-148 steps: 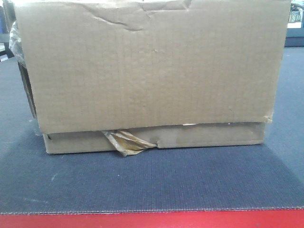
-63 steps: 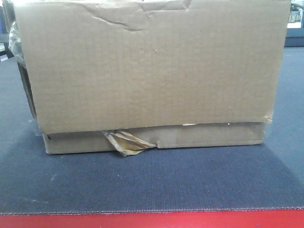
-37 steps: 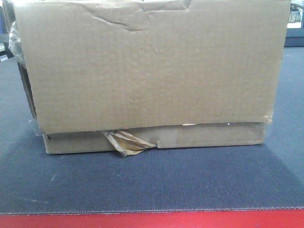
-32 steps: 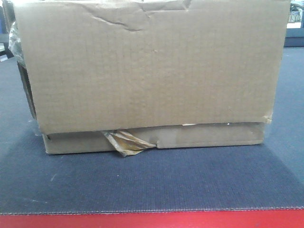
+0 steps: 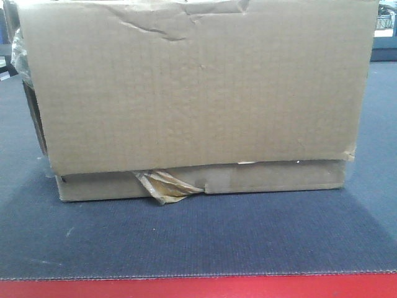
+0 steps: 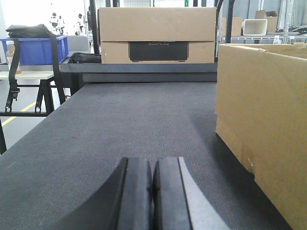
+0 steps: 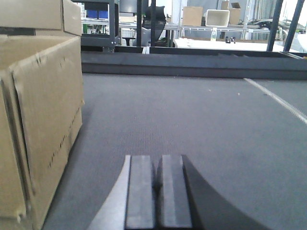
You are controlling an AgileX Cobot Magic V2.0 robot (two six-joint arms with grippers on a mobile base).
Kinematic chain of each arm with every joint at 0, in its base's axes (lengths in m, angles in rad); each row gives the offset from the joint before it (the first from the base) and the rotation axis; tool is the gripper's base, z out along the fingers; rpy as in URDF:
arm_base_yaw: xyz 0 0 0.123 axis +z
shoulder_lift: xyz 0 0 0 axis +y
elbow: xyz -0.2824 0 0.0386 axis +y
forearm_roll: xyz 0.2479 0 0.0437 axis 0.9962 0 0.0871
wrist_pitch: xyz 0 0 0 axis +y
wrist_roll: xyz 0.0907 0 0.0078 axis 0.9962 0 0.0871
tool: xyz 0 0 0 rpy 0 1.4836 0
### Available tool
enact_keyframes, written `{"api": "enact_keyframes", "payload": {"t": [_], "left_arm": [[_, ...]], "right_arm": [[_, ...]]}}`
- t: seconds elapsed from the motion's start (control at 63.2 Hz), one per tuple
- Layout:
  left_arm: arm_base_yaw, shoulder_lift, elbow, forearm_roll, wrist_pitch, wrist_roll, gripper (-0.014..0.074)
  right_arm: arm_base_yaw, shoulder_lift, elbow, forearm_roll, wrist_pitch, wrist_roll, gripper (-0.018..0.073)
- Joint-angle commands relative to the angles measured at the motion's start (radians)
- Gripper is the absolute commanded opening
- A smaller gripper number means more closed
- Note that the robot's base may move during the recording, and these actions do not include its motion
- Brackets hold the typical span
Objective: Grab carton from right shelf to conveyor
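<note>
The carton, plain brown cardboard with a tuft of torn tape at its lower edge, rests on the dark blue-grey conveyor and fills the front view. Its left end stands to the right of my left gripper, which is shut with nothing in it, low over the belt. The carton's right end stands to the left of my right gripper, also shut and holding nothing. Neither gripper touches the carton. The right shelf is out of view.
A red border strip runs along the conveyor's near edge. A second cardboard box sits at the belt's far end. Blue bins stand on a stand at the left. Tables with boxes stand beyond the belt.
</note>
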Motion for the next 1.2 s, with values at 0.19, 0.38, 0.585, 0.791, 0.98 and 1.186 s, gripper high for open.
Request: {"api": "enact_keyframes", "payload": {"t": [0.19,0.38,0.585,0.791,0.98,1.186], "left_arm": [[0.004,-0.005,-0.001,-0.006,-0.023,0.008,0.0002],[0.004,-0.005,-0.001,-0.006,-0.023,0.008,0.0002],[0.004,-0.005,-0.001,-0.006,-0.023,0.008,0.0002],[0.004,-0.005,-0.001,-0.006,-0.023,0.008,0.0002],[0.004,-0.005,-0.001,-0.006,-0.023,0.008,0.0002],[0.004,-0.005,-0.001,-0.006,-0.023,0.008,0.0002]], "right_arm": [[-0.006,-0.028,0.060,0.014,-0.066,-0.011,-0.0066],[-0.006,-0.028,0.060,0.014,-0.070,-0.011,-0.0066],[-0.006,-0.028,0.060,0.014,-0.070,-0.011,-0.0066],[-0.006,-0.028,0.060,0.014,-0.073,-0.011,-0.0066],[-0.006,-0.028,0.060,0.014,-0.073,-0.011,-0.0066],[-0.006,-0.028,0.060,0.014,-0.073,-0.011,-0.0066]]}}
